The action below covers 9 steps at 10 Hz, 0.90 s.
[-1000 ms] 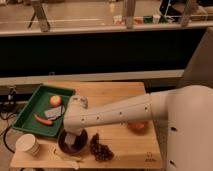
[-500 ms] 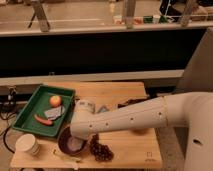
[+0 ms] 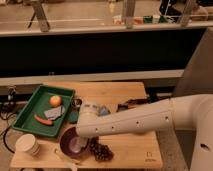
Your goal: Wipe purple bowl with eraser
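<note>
White paper cup [image 3: 27, 145] is standing at the front-left corner of the light wooden table [image 3: 120, 92]. Behind it, a green rectangular plastic tray [image 3: 35, 102] is holding a round orange fruit [image 3: 55, 100], a flat grey item [image 3: 53, 113] and a long red item [image 3: 43, 120]. The round, shallow, dark purple bowl [image 3: 67, 145] is sitting just right of the cup. The gripper [image 3: 80, 141] is reaching down into this bowl from the white arm [image 3: 135, 122], which is covering the bowl's right rim. Whether the gripper is spread or pressed together cannot be told. A dark knobbly cluster [image 3: 101, 151] is lying just right of the bowl.

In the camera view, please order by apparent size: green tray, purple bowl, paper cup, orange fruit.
Largest to smallest:
green tray
purple bowl, partly hidden by the gripper over it
paper cup
orange fruit
</note>
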Each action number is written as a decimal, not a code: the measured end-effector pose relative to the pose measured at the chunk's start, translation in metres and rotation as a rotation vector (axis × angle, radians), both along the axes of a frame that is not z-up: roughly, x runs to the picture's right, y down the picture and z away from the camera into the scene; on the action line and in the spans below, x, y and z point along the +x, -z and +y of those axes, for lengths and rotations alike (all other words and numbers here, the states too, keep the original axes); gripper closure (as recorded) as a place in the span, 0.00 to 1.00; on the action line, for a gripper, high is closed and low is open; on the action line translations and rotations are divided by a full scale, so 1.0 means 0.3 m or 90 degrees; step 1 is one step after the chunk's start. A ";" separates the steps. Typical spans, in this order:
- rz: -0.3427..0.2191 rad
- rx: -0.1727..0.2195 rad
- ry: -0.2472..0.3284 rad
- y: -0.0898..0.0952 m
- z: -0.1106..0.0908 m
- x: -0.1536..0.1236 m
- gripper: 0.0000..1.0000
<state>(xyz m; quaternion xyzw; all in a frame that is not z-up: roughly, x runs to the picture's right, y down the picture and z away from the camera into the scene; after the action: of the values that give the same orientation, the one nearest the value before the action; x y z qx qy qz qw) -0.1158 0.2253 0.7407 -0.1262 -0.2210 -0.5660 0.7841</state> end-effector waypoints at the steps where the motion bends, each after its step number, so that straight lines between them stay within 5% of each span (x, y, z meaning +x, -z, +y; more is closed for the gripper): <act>1: -0.011 0.006 0.011 -0.007 0.007 -0.060 1.00; 6: -0.100 -0.010 0.062 0.062 0.081 -0.340 1.00; 9: -0.119 -0.032 0.086 0.112 0.129 -0.369 1.00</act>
<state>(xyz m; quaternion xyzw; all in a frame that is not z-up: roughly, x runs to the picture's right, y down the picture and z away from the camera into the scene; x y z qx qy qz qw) -0.2265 0.2641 0.7071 -0.1069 -0.2980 -0.6213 0.7168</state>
